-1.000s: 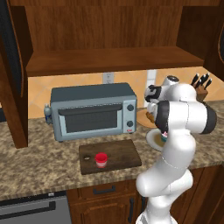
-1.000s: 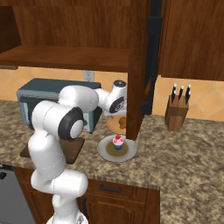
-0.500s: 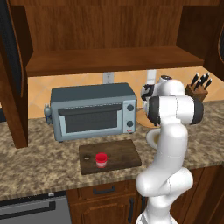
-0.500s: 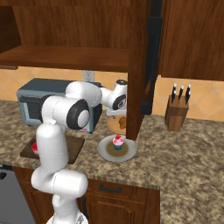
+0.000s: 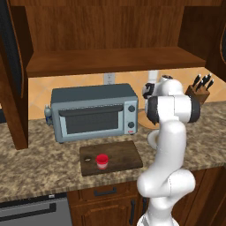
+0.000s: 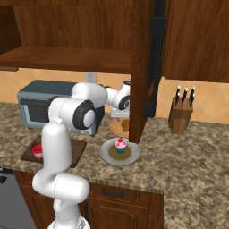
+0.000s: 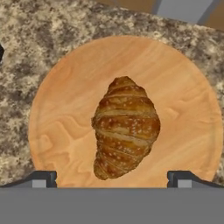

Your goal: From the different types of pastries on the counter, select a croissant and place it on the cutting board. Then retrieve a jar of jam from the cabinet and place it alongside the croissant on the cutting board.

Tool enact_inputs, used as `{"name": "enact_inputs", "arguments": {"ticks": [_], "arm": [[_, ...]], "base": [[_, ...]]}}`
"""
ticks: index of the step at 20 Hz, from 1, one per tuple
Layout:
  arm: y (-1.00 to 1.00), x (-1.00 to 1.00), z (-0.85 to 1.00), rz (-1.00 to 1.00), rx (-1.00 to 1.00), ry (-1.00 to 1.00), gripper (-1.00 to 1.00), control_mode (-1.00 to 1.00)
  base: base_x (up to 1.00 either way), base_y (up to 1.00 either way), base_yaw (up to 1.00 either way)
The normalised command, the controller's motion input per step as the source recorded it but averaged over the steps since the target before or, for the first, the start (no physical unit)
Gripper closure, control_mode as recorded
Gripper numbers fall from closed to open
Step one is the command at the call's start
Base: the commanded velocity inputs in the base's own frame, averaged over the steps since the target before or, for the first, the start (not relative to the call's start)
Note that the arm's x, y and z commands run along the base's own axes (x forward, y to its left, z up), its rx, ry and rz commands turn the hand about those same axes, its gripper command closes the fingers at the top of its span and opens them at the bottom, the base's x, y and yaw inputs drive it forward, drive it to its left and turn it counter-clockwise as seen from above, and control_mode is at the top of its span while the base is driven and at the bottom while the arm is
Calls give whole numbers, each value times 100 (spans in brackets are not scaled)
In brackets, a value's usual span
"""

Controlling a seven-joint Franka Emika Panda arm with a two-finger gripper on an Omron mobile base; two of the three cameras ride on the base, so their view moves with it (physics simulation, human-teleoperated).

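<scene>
I am hovering the gripper (image 7: 112,181) over the croissant (image 7: 125,127), with the jaws spread wide and nothing between them. In the hand view the two fingertips (image 7: 43,178) are standing far apart at the bottom edge, one to each side of the pastry's lower end. The croissant is lying near the middle of a round wooden plate (image 7: 52,113), which is sitting on the speckled counter (image 7: 26,48).

From the right base view, that plate (image 6: 117,129) is resting toward the far side of the counter, just beyond the grey plate (image 6: 107,155) carrying the pink cupcake (image 6: 120,145), and a cabinet post (image 6: 139,71) is hiding part of it. The cutting board (image 5: 119,154) is lying to the left, in front of the toaster oven (image 5: 92,112), and the red jar (image 5: 102,161) is already standing on it.

So I am judging the step in hand to be the croissant pick. To do it well, I am planning to shift slightly so the jaws centre on the thick middle rather than the tapered tip, then come straight down. The pastry is lying at a slight slant to the finger line, so I am considering a small wrist roll to close across its width. I am also thinking a gentle squeeze matters, and that the fingers should stop short of the plate.
</scene>
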Motion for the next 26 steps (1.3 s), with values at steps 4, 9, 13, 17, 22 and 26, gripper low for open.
{"name": "enact_inputs", "arguments": {"ticks": [4,9,13,17,22,26], "arm": [[0,2,-38,-1,0,6,-100,-100],[9,32,-26,-3,0,5,-100,-100],[3,54,-25,-1,0,6,-100,-100],[0,49,-24,0,0,4,-100,-100],[-2,20,-26,0,0,5,-100,-100],[0,0,-36,0,1,10,-100,-100]], "base": [[0,0,0],[0,0,0],[0,0,0],[0,0,0],[0,0,0],[0,0,0]]}}
